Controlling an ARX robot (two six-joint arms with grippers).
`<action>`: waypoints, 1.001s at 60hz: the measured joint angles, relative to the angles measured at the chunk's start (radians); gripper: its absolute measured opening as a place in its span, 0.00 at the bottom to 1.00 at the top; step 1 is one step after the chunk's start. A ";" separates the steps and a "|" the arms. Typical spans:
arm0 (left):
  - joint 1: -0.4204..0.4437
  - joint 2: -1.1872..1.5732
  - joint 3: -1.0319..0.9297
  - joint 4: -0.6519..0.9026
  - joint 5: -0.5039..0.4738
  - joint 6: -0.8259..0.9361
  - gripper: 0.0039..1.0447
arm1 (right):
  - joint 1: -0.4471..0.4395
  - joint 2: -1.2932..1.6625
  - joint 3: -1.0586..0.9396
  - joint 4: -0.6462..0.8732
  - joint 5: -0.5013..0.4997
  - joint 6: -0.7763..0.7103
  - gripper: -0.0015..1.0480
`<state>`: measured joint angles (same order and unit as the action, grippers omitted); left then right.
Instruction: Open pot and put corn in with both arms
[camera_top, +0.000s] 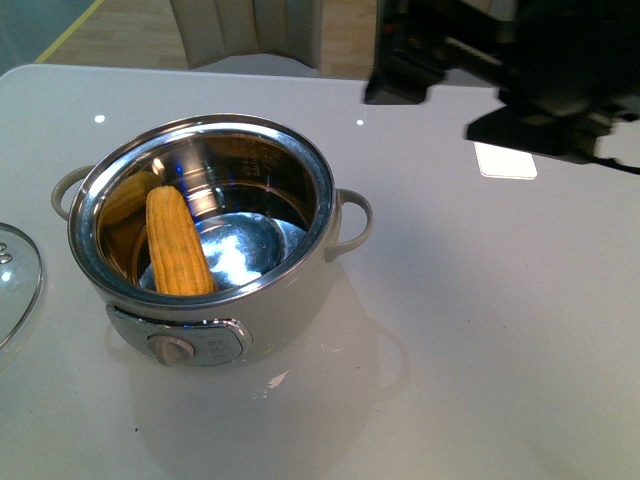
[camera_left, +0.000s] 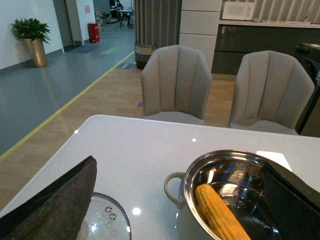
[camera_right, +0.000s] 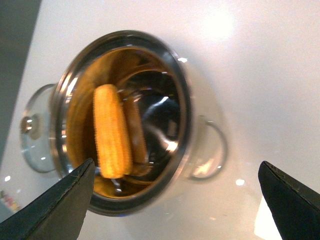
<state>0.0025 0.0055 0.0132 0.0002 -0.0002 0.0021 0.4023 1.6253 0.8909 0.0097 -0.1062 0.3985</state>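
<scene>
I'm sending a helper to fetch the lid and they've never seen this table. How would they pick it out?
Find the round cream-white electric pot with a yellow corn cob inside, on the white table. Beside the pot's loop handle, away from the black grippers, the round steel-rimmed glass lid lies flat. It is the only see-through thing there.

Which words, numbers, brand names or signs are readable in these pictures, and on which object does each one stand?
None can be read.
Inner wall of the pot: faint engraved marks, too blurred to read.
Pot's front panel: small markings beside the knob, too small to read.
White card on the table: no text visible.
</scene>
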 joint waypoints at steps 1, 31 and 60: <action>0.000 0.000 0.000 0.000 0.000 0.000 0.93 | -0.011 -0.024 -0.018 -0.008 0.019 -0.013 0.91; 0.000 0.000 0.000 0.000 0.000 0.000 0.93 | -0.156 -0.800 -0.367 -0.297 0.225 -0.210 0.91; 0.000 0.000 0.000 0.000 0.000 0.000 0.93 | -0.156 -1.235 -0.586 -0.163 0.336 -0.261 0.77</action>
<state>0.0025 0.0055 0.0132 0.0002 -0.0002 0.0021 0.2459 0.3901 0.3050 -0.1535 0.2302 0.1371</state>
